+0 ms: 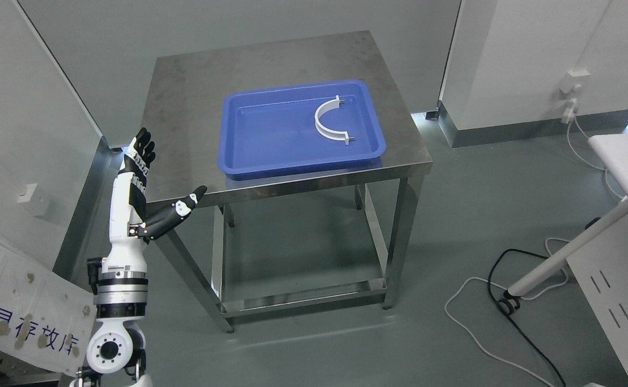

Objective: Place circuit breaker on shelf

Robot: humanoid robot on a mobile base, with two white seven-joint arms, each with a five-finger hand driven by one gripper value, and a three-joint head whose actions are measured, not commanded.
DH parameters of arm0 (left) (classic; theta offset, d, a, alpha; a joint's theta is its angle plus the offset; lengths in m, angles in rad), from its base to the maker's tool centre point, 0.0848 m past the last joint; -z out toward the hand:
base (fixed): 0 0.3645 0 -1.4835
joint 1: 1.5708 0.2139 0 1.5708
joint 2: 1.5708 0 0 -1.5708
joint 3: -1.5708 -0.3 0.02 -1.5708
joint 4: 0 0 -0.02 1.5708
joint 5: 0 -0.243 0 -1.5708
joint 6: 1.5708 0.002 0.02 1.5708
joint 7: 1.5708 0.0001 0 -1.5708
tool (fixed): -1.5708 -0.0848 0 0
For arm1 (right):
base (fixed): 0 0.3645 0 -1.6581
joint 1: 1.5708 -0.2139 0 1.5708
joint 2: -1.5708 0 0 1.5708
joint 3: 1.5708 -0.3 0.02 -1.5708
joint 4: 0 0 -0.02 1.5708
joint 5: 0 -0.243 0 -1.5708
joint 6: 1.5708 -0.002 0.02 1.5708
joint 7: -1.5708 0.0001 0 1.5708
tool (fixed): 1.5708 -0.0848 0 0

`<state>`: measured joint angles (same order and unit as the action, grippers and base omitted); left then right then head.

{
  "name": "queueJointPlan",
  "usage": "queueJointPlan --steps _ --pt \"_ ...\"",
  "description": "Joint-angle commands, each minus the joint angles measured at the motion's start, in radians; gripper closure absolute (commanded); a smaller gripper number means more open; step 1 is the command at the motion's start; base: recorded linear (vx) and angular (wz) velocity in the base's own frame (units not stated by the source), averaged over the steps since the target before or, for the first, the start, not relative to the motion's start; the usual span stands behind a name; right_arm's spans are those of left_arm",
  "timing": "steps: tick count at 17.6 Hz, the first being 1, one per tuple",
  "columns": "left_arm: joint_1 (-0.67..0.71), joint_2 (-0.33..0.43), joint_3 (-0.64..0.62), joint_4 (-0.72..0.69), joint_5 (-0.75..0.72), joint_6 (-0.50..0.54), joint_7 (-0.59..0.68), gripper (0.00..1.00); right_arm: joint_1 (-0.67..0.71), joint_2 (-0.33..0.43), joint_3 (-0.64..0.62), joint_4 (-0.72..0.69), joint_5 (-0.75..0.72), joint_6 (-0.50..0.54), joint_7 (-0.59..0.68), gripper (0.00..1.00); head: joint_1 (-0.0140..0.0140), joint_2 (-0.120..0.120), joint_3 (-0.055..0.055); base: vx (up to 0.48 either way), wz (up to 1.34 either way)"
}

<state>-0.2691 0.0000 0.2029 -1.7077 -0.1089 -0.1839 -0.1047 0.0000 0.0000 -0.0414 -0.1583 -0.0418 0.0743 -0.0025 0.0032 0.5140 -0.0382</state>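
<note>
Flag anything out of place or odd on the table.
The blue tray on the steel table holds only a white half-ring clamp; no circuit breaker or shelf shows. The left hand is open, empty, beside the table.

Glossy plastic tray [249,134], brushed-metal table [195,91]

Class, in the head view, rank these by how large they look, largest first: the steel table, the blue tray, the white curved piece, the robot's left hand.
1. steel table
2. blue tray
3. left hand, though it is nearer the camera
4. white curved piece
</note>
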Motion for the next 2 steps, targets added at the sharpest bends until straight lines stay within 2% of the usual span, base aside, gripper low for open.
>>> queueJointPlan --steps 1,2 --pt "0.001 0.017 -0.004 0.0 0.0 -0.006 0.0 0.0 0.017 -0.017 0.0 0.0 0.0 -0.027 -0.001 0.0 0.0 0.0 0.0 0.0 0.0" --pt "0.002 0.017 -0.004 -0.001 0.0 -0.006 -0.001 0.0 0.017 -0.017 0.0 0.0 0.0 -0.027 -0.001 0.0 0.0 0.0 0.0 0.0 0.0"
